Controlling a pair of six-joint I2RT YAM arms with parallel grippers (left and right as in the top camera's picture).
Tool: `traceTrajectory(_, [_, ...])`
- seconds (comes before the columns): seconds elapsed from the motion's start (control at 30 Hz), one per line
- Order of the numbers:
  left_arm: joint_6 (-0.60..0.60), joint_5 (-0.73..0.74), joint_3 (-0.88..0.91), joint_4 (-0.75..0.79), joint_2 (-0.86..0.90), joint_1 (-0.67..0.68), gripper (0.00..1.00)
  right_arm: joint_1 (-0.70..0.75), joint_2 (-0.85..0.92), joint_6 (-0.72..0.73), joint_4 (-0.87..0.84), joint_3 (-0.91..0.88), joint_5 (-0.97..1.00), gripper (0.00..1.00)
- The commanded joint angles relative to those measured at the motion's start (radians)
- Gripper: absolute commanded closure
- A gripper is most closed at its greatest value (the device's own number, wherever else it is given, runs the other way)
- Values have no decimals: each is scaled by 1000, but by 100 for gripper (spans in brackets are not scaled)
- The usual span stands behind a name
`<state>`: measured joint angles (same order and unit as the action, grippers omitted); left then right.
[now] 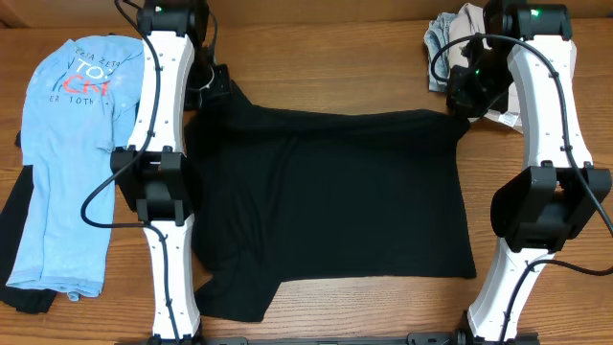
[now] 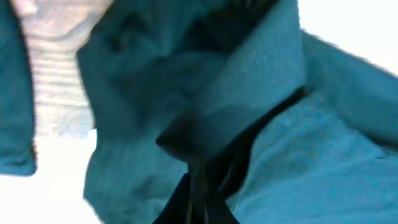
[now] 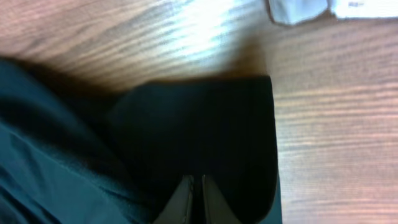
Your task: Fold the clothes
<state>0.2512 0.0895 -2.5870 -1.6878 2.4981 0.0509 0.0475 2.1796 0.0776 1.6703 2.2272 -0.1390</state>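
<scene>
Black T-shirt (image 1: 335, 192) spread flat, blue T-shirt (image 1: 67, 163) lettered

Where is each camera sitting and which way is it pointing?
Overhead: above the table, looking straight down at the black T-shirt; both arms show.
Left wrist: on the left arm, facing bunched shirt cloth; left gripper pinches it.
Right wrist: on the right arm, facing a shirt corner; right gripper pinches it.
Shared: all three see the black shirt.

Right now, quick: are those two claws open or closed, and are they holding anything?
Left gripper: closed, pinching bunched fabric of the black T-shirt.
Right gripper: closed, pinching a corner of the black T-shirt.
</scene>
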Motion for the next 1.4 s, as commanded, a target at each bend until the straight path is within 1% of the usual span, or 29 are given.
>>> traceTrajectory(0.0, [-20,-56,32,-2,-140,-4,96,-1,-47,3,23,10,31,96])
traceTrajectory(0.17, [-35,-56,76,-2,-236,-4,96,-2,-108,1,24,-18,45,96])
traceTrajectory(0.3, [-53,-47,141,-2,-282,-3,96,-1,-186,4,6,-105,71,96])
traceTrajectory(0.37, [-53,-47,180,-2,-307,-3,96,-2,-244,4,-38,-182,72,96])
traceTrajectory(0.47, [-53,-48,240,-2,-341,-3,96,-1,-350,22,-150,-367,71,96])
traceTrajectory(0.57, [-54,-49,304,-2,-358,-3,96,-1,-409,23,-251,-544,71,96])
traceTrajectory(0.63, [-53,-63,354,3,-359,-3,96,-1,-416,23,-322,-637,71,96])
traceTrajectory(0.73, [-54,-74,447,62,-359,2,96,-1,-416,24,-430,-739,69,96])
traceTrajectory(0.87, [-65,-74,576,183,-359,18,96,2,-416,28,-512,-840,67,96])
traceTrajectory(1.07, [-72,-74,747,299,-359,40,96,26,-416,31,-563,-921,66,96])
traceTrajectory(1.27, [-72,-71,819,299,-359,44,96,26,-416,92,-558,-948,57,96])
traceTrajectory(1.3, [-73,-71,819,291,-359,44,95,26,-416,101,-557,-952,56,95])
traceTrajectory(1.37, [-79,-71,819,281,-359,44,87,26,-416,110,-556,-956,55,90])
